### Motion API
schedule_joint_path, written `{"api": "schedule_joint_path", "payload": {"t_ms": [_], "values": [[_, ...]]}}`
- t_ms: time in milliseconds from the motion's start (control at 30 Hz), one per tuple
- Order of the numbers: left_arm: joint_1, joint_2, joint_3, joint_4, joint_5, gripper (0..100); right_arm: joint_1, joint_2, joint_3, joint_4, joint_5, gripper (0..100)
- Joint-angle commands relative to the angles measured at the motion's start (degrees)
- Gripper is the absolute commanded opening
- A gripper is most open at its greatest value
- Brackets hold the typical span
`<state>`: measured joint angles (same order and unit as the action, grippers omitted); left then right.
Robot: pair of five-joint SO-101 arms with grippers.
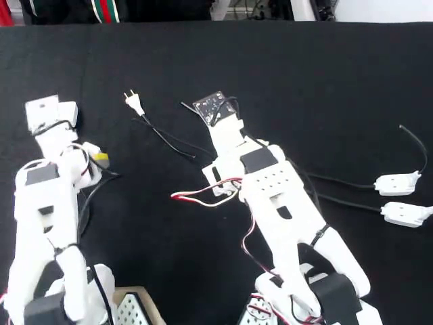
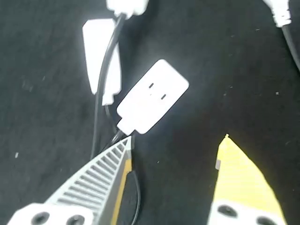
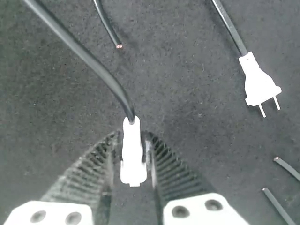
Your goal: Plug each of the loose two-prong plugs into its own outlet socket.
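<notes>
You are viewing a black cloth (image 1: 325, 81) covering the table. A perforated plate (image 1: 130, 309) in a tan frame is sitting at its near edge. A striped band (image 1: 108, 10) is showing beyond the far edge.

A loose plug (image 1: 134, 101) lies well left of two sockets (image 1: 399, 184).

The far half of the table (image 1: 325, 68) is open cloth where either arm could pass. Between the arms, the loose plug (image 1: 134, 101) and its thin cord (image 1: 166, 139) lie in the way. Near the right edge two sockets (image 1: 398, 183) lie close together, their cords (image 1: 345, 202) running toward the right arm (image 1: 284, 210). Beneath the wide-spread left gripper (image 2: 176, 140) a socket (image 2: 152, 96) lies face up, a black cord (image 2: 105, 84) beside it.
</notes>
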<state>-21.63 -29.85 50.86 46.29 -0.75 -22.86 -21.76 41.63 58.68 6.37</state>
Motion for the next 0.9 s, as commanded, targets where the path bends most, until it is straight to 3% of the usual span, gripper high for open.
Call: {"api": "schedule_joint_path", "payload": {"t_ms": [0,133,367,700,867], "values": [[1.45,7.21,-8.48,-1.41,-3.16,29,-0.70,-1.63,-0.40,-1.05,-0.44,1.2],[1.89,18.73,-19.12,0.97,-8.79,29,-0.70,-1.63,-0.48,-1.05,-0.44,1.2],[1.71,36.75,-34.15,5.98,-11.60,29,-0.62,-1.63,-0.40,-1.85,-0.44,1.2],[1.45,45.45,-36.97,5.89,-18.55,29,-0.53,-1.63,-0.40,-1.93,-0.44,1.2],[0.75,45.89,-37.41,7.91,-21.71,23,-0.53,-1.63,-0.40,-1.85,-0.44,1.2]]}}
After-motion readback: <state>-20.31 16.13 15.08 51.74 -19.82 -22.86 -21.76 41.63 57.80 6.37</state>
